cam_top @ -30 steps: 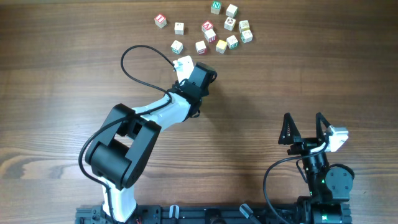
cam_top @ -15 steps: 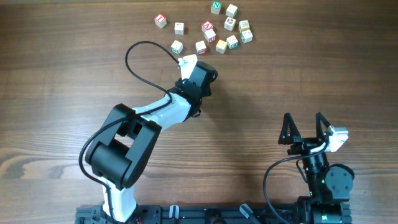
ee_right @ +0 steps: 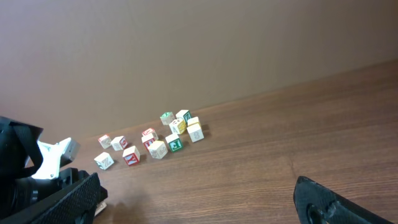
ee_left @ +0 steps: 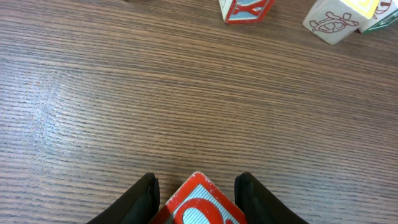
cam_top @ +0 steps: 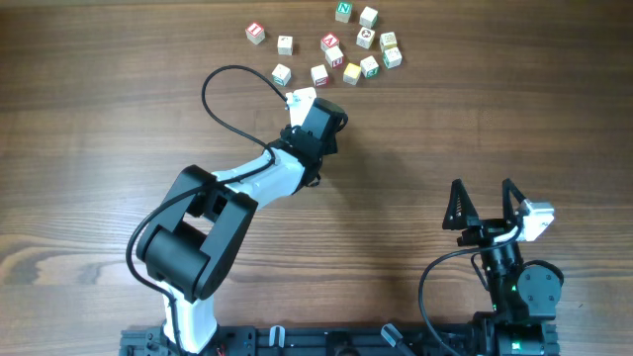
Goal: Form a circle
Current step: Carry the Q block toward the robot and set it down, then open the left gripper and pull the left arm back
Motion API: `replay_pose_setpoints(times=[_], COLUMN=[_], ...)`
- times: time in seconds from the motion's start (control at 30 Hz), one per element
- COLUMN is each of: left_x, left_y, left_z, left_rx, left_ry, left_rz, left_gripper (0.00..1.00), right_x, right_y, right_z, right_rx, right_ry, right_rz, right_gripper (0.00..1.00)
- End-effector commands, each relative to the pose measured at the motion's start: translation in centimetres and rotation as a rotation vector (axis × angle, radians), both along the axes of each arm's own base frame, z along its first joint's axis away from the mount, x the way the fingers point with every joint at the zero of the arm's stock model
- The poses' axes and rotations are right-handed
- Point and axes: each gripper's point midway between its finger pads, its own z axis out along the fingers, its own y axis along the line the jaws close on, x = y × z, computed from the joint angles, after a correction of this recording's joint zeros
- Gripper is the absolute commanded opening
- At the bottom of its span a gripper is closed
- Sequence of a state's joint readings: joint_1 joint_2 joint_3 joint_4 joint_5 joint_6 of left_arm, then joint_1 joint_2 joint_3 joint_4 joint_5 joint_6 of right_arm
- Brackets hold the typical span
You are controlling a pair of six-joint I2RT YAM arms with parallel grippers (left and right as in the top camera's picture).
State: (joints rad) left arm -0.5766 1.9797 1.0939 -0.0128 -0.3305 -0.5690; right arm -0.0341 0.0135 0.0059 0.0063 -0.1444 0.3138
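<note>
Left gripper (ee_left: 197, 182) (arm outstretched) clamps a red cube (ee_left: 199, 204).

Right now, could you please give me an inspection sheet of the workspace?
Surface: wooden table, bare brown grain.
Job's things: letter cubes in a loose cluster at the far side, no ring formed; one red-marked cube sits between the left fingers.
Clutter: nothing seen.
Grippers: left gripper shut on the red-marked cube; right gripper open, empty, near its base.
Cables: black cable loops off the left arm, near the cluster.
Surroundings: plain wall behind the table.
</note>
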Motion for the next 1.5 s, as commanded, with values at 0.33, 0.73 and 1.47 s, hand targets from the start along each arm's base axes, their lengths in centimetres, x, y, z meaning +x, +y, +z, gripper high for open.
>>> replay_pose_setpoints(times=[0.33, 0.73, 1.47], left_x=[-1.4, -1.5, -7.8], left_y=[-0.7, -1.9, 3.0], left_z=[-4.0, -3.6, 16.3], left_rx=[0.022, 0.038, -0.033], left_ry=[0.085, 0.064, -0.060], left_rz=[-0.054, -0.112, -0.101], left_gripper=[0.41, 0.62, 1.00], right_x=[0.0, 0.0, 0.0], right_y=[-0.3, -0.3, -0.3], right_z=[0.2, 0.2, 0.2], right_rx=[0.007, 0.007, 0.007], right_ry=[-0.007, -0.007, -0.008], right_rz=[-0.015, -0.015, -0.015], right_gripper=[1.00, 1.00, 1.00])
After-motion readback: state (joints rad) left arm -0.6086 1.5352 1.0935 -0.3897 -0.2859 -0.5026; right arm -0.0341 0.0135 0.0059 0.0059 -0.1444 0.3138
